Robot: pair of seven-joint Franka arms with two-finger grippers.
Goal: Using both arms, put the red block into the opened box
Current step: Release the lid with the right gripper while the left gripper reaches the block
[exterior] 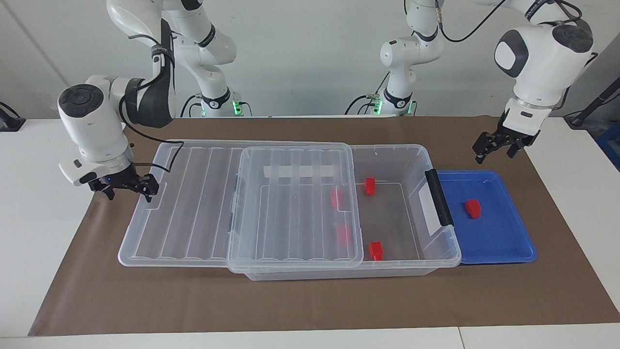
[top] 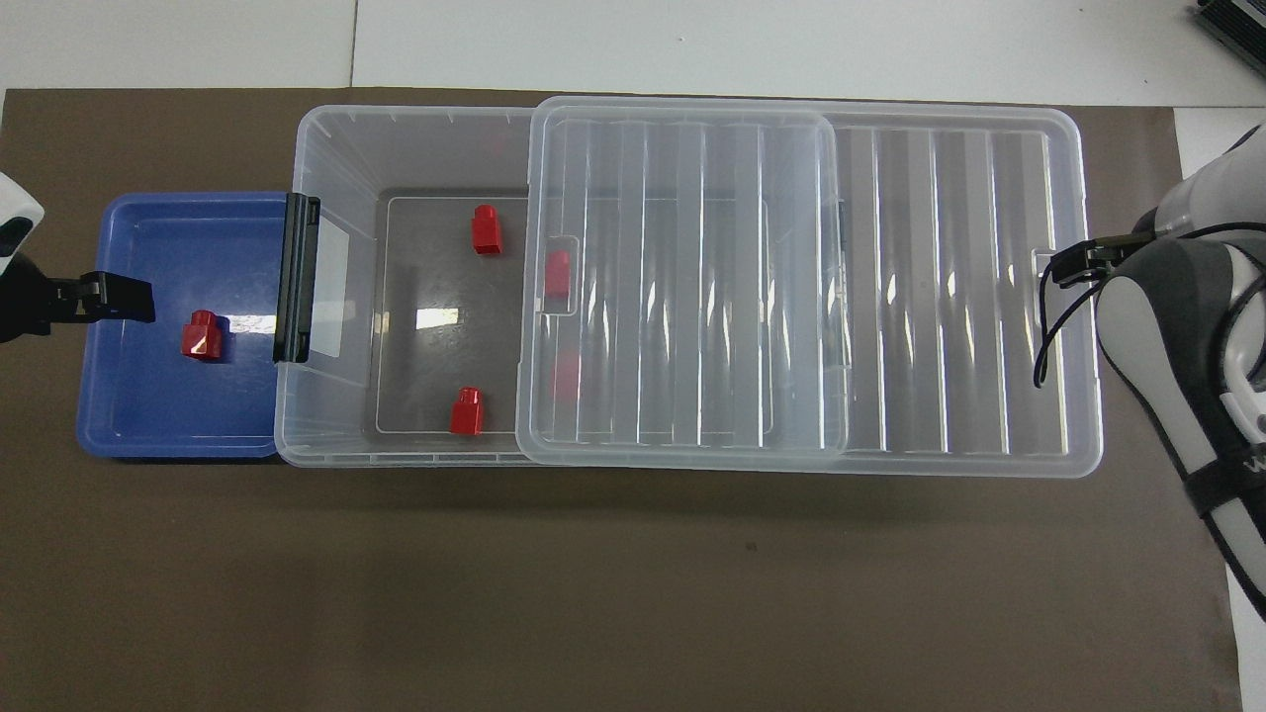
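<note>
One red block lies in the blue tray. The clear box holds several more red blocks: two uncovered, others under the ribbed lid. The lid sits slid toward the right arm's end, overhanging the box. My right gripper is open, one finger against the lid's end rim. My left gripper hangs open and empty over the tray's outer edge, apart from the block.
The box's black bar handle borders the tray. Everything stands on a brown mat over a white table. The right arm's forearm reaches over the mat at its own end.
</note>
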